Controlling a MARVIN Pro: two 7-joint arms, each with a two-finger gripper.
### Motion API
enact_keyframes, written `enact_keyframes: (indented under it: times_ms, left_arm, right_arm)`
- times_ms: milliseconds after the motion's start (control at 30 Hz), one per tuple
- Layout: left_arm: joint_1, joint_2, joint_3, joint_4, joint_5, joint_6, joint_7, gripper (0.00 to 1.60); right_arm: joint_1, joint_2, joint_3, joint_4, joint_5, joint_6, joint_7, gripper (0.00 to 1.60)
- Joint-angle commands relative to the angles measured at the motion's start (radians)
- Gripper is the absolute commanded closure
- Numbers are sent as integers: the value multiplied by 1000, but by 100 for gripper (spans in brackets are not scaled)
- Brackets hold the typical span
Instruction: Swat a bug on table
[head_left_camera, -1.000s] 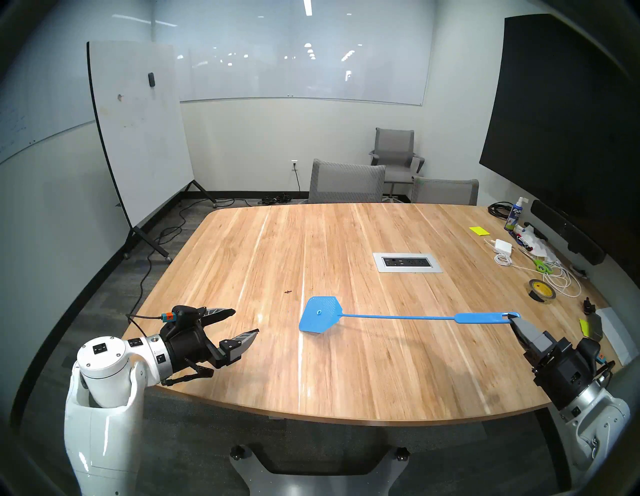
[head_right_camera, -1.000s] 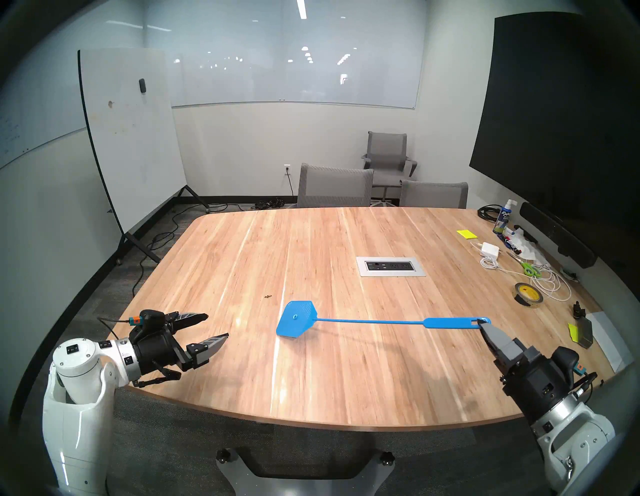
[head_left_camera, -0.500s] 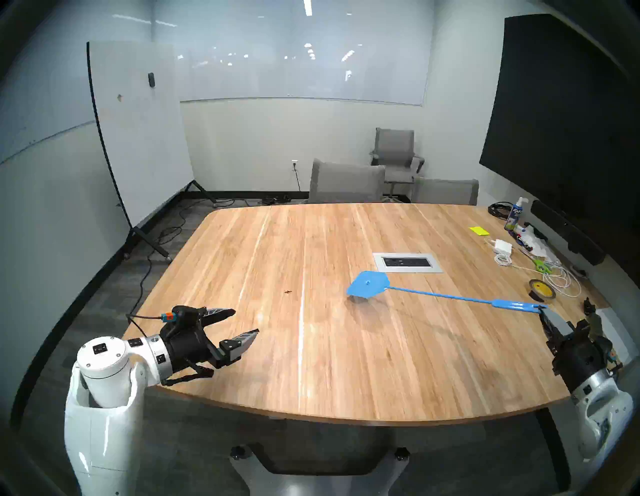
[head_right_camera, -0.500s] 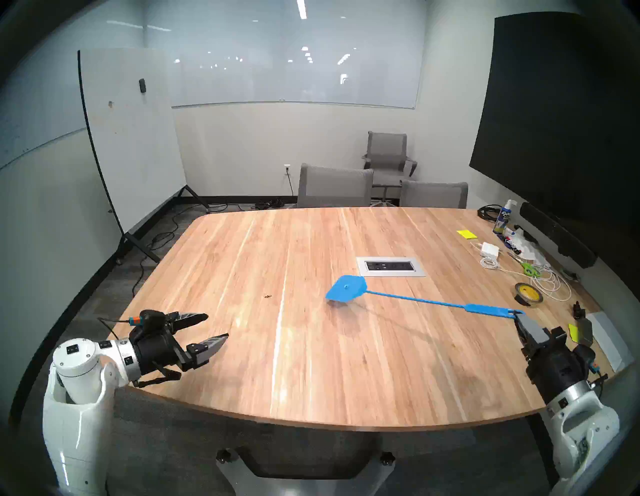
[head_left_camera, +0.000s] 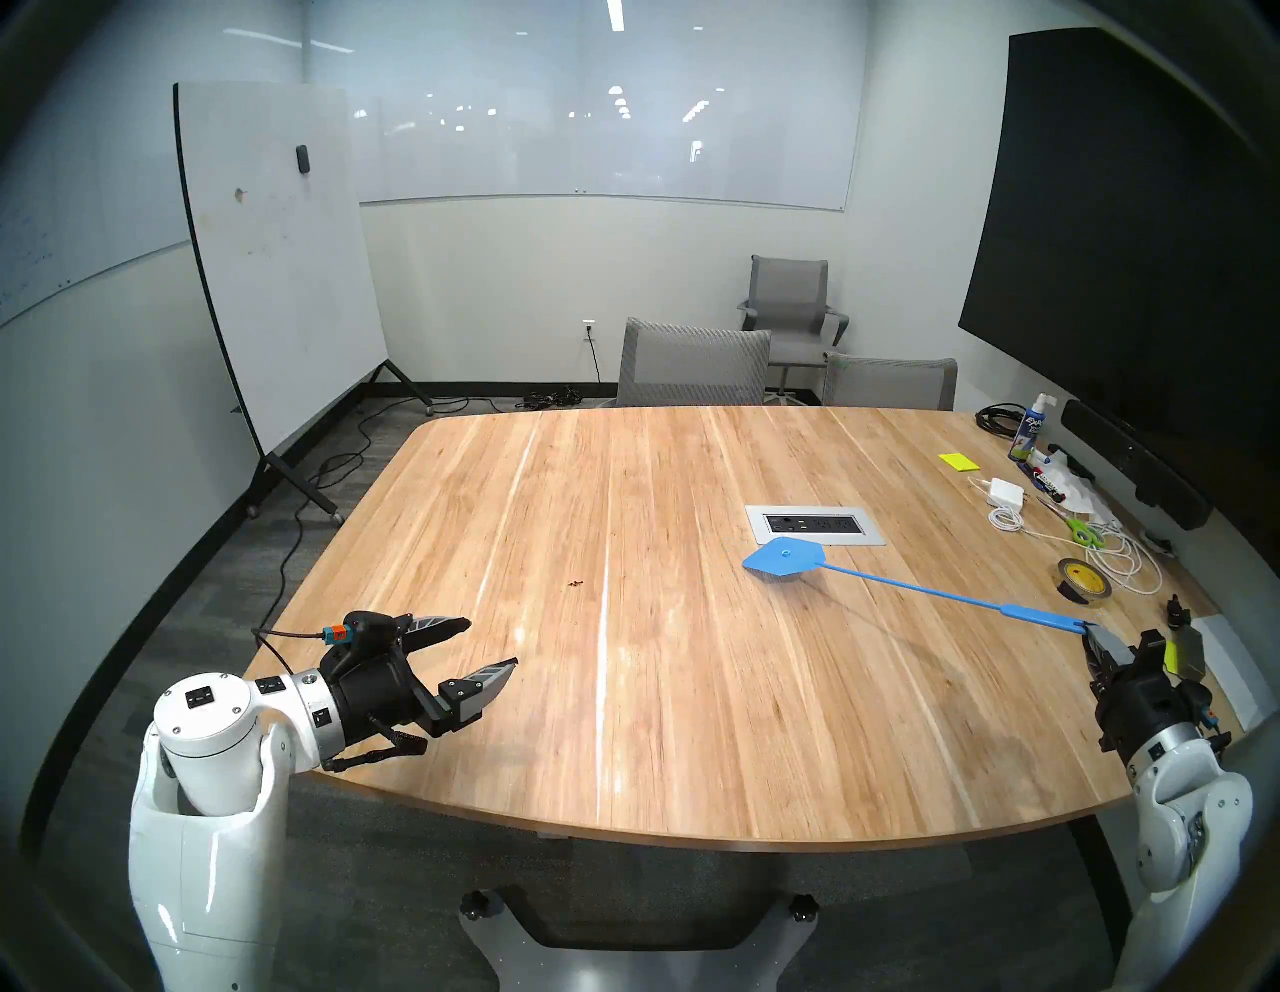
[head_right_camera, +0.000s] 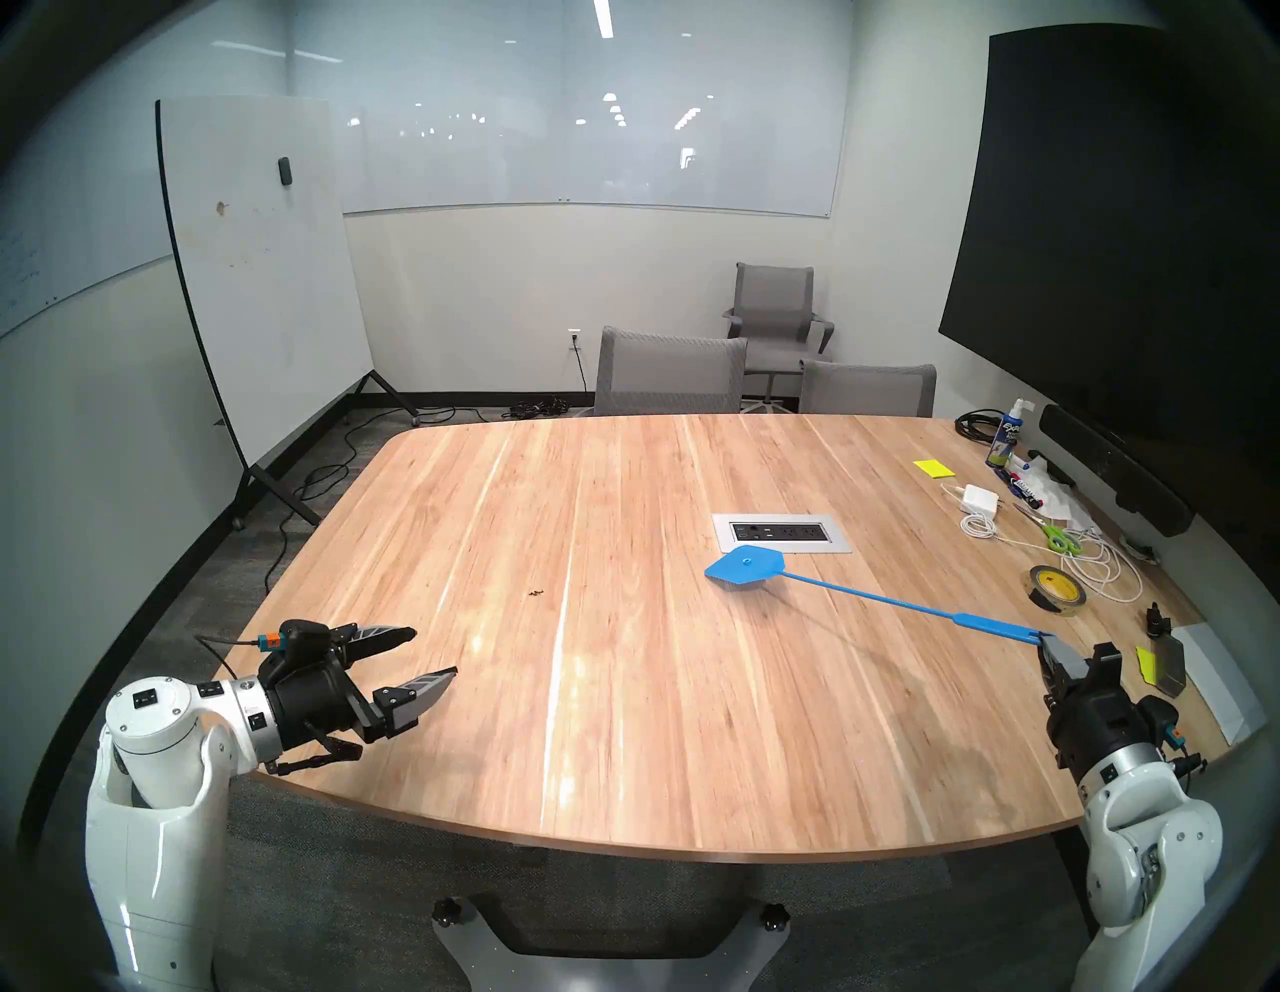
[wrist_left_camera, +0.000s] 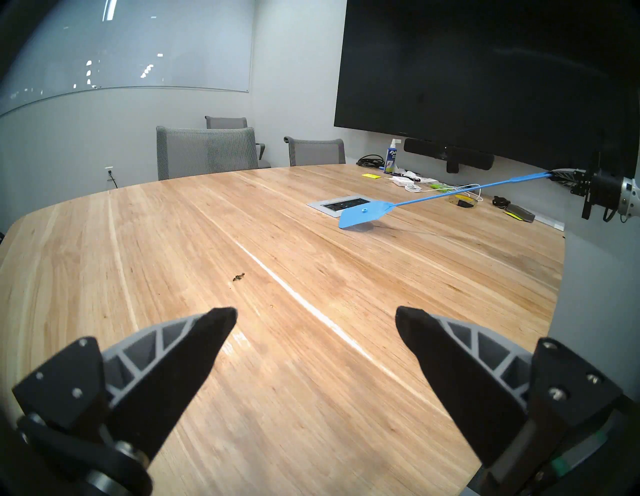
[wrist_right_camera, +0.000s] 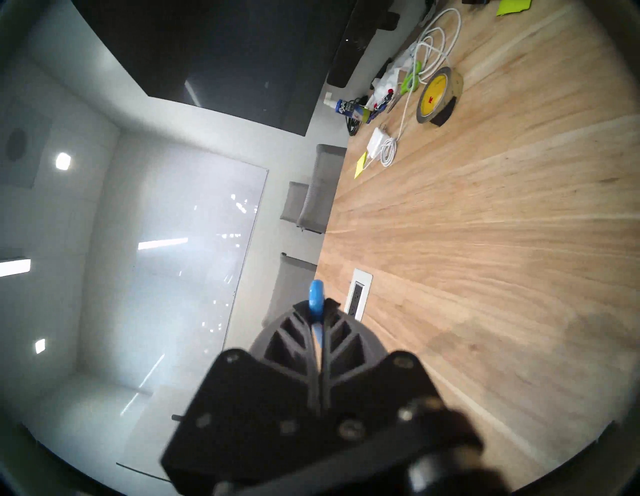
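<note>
The right hand (head_left_camera: 1093, 634) pinches the blue fly swatter (head_left_camera: 786, 560) by its handle end, the left hand (head_left_camera: 493, 648) is spread, and the bug (head_left_camera: 575, 583) lies on the counter (head_left_camera: 692, 693) ahead of the left hand.

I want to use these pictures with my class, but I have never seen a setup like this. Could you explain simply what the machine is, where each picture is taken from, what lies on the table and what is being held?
It is a robot with two white arms, each ending in a two-fingered gripper. Two nearly identical pictures come from cameras on its head, looking down over a wooden table. The other two come from a camera on each wrist; the right wrist's picture is turned on its side.

The right gripper is shut on the handle end of a blue fly swatter, whose head is near the grey power-outlet panel. The left gripper is open and holds nothing.

A tiny dark bug sits on the table, some way from the swatter. Along the right edge lie a tape roll, green scissors, white cables, a spray bottle and yellow notes.
</note>
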Motion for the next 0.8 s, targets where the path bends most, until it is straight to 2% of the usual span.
enact_keyframes:
  times_ms: [0, 33, 167, 267, 633, 767]
  left_arm:
    - [-2, 0, 2, -19, -1, 1, -2, 0]
    - [-2, 0, 2, -19, -1, 1, -2, 0]
    - [-2, 0, 2, -19, 0, 1, -3, 0]
    - [-2, -1, 1, -20, 1, 1, -3, 0]
    - [-3, -2, 1, -20, 3, 2, -5, 0]
    - [-3, -3, 0, -20, 4, 2, -5, 0]
  right_arm:
    - [87, 77, -77, 81, -69, -15, -42, 160]
    - [96, 94, -93, 103, -66, 1, -62, 160]
    - [126, 110, -156, 171, -144, -14, -47, 160]
    - [141, 118, -183, 209, -173, -17, -38, 160]
    - [148, 169, -208, 222, -222, 22, -10, 160]
    - [162, 181, -214, 227, -225, 38, -24, 160]
